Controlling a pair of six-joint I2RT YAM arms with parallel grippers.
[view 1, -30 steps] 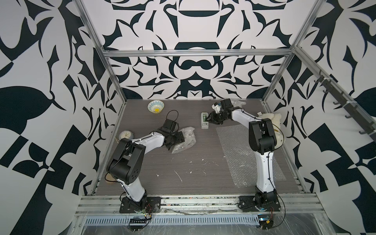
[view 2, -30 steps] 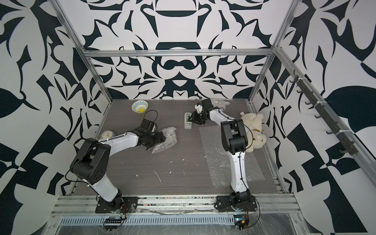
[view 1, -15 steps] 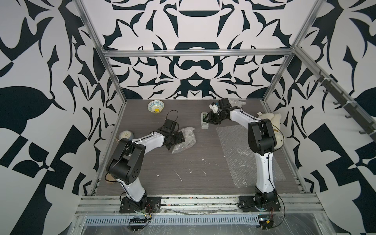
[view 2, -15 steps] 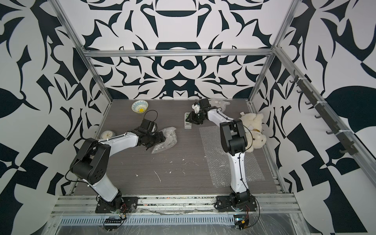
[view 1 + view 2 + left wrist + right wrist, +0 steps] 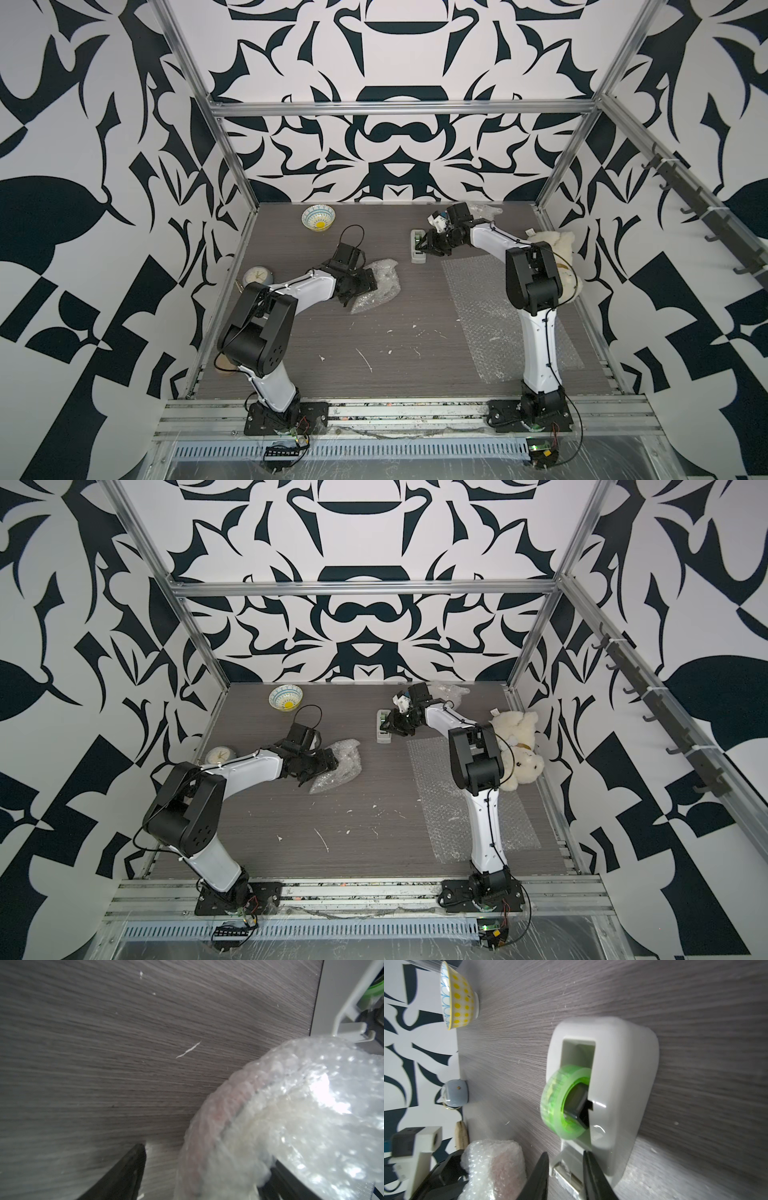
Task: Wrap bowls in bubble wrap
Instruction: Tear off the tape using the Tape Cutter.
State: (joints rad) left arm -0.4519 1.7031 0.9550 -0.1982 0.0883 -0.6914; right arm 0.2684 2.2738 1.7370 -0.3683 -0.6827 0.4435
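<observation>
One bowl (image 5: 318, 217) (image 5: 285, 698) (image 5: 456, 995), blue-and-white with a yellow centre, stands bare at the back left. A bowl-shaped bundle of bubble wrap (image 5: 376, 284) (image 5: 338, 764) (image 5: 291, 1115) lies left of centre. My left gripper (image 5: 363, 293) (image 5: 328, 766) (image 5: 207, 1155) is open wide around its edge, with a gap at one finger. A flat bubble wrap sheet (image 5: 490, 307) (image 5: 449, 796) lies on the right. My right gripper (image 5: 422, 245) (image 5: 388, 725) (image 5: 565, 1154) is narrowly open, its fingers either side of the cutter end of a tape dispenser (image 5: 417, 255) (image 5: 383, 735) (image 5: 623, 1076).
A pale alarm clock (image 5: 257, 275) (image 5: 220, 755) stands by the left wall. A cream teddy bear (image 5: 552, 245) (image 5: 515, 733) sits against the right wall. A crumpled clear bundle (image 5: 484, 211) (image 5: 446, 690) lies at the back right. White scraps dot the front of the table.
My right gripper has shifted slightly over the tape dispenser and its fingers have drawn closer together. The left arm and the bundle have not moved.
</observation>
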